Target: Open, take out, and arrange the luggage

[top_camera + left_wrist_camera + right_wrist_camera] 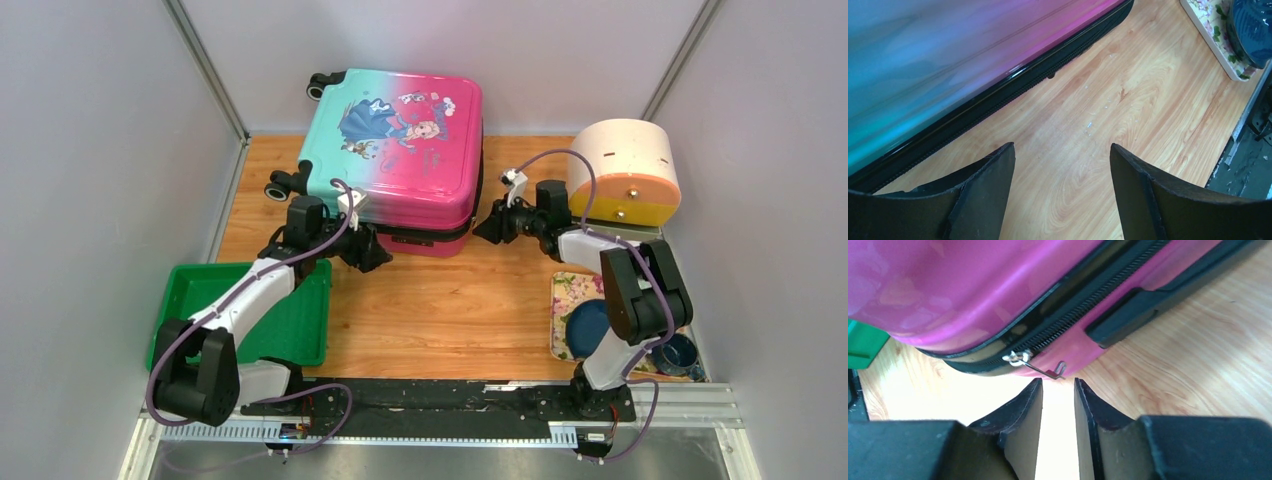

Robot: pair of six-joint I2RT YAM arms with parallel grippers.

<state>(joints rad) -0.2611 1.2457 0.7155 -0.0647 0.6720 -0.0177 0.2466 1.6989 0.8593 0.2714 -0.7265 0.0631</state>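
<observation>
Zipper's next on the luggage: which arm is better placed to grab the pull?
Right. The right fingers, slightly parted and empty, point straight at the zipper pull on the luggage corner. The left fingers hang wide open over the table beside the shell, no pull in view.

Soft, even light falls from overhead; the pale grey booth walls look flat, and shadows on the light wooden tabletop are faint. The glossy pink-to-teal hard-shell suitcase shows a mild sheen. In the left wrist view its shell smears into blur. In the right wrist view the tabletop between the dark fingers of the right gripper burns white, while the black zip stays sharp
</observation>
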